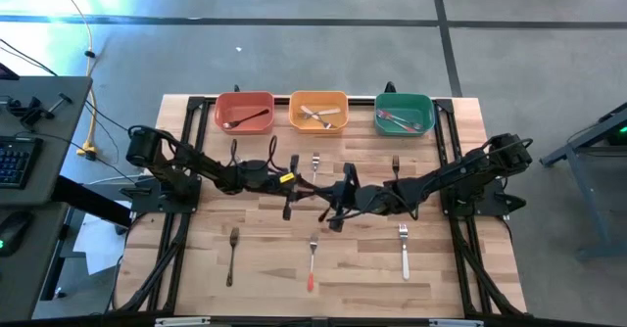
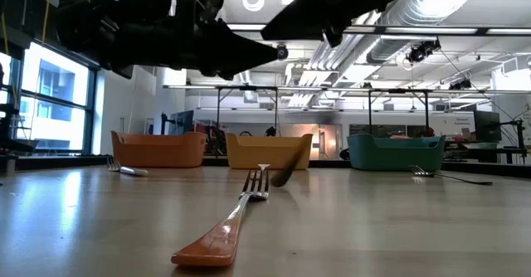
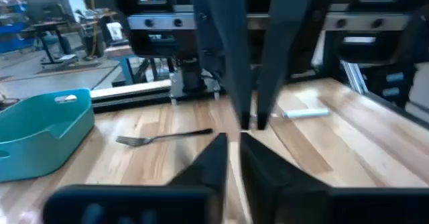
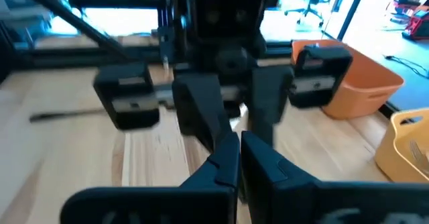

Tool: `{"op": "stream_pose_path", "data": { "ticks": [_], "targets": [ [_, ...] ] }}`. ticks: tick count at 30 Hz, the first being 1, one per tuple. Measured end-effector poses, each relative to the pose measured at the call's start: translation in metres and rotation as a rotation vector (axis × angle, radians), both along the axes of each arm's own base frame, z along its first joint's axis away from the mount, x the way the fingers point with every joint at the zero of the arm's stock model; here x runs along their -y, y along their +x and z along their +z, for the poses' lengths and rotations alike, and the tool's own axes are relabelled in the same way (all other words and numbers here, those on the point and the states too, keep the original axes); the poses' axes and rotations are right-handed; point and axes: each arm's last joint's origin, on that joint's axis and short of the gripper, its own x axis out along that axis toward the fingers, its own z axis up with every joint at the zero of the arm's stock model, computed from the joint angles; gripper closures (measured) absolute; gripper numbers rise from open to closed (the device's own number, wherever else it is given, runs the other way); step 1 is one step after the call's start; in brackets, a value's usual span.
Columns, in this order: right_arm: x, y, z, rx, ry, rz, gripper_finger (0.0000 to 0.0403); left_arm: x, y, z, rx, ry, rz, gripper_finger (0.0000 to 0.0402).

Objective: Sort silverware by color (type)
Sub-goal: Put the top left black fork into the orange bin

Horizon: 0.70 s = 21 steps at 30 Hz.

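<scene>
Two hands meeting tip to tip over mid-bench: left hand (image 1: pixel 294 192) and right hand (image 1: pixel 336 206), each with fingers pressed nearly together, pinching nothing visible. Lying loose on the bench (image 1: pixel 196 268): dark fork (image 1: pixel 233 253), red-handled fork (image 1: pixel 312 261), white fork (image 1: pixel 403 249), more behind the arms. Sitting already sorted: forks in red bin (image 1: pixel 244 111), orange bin (image 1: pixel 318 111), green bin (image 1: pixel 405 113).

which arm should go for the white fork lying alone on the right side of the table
Right. The white fork lies on the right arm's half, and the right hand hangs nearer it than the left hand, which would likely have to cross the right arm.
</scene>
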Motion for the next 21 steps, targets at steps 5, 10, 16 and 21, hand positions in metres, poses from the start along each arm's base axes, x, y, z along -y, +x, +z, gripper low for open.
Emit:
{"op": "stream_pose_path", "data": {
  "ticks": [5,10,16,21],
  "targets": [
    [-0.006,-0.011,-0.003,-0.11,-0.012,0.013,0.0402,0.0,-0.003,-0.006,-0.103,0.006,-0.013,0.0391],
    [-0.005,-0.027,-0.019,-0.323,0.015,-0.031,0.04,-0.001,-0.006,-0.01,-0.2,0.007,0.019,0.04],
    [0.019,-0.049,-0.04,-0.638,0.015,-0.186,0.0343,-0.005,-0.01,-0.02,-0.316,-0.026,0.077,0.0383],
    [0.05,-0.054,-0.048,-0.799,0.024,-0.189,0.0265,-0.005,-0.013,-0.027,-0.392,-0.019,0.08,0.0353]
  ]
}}
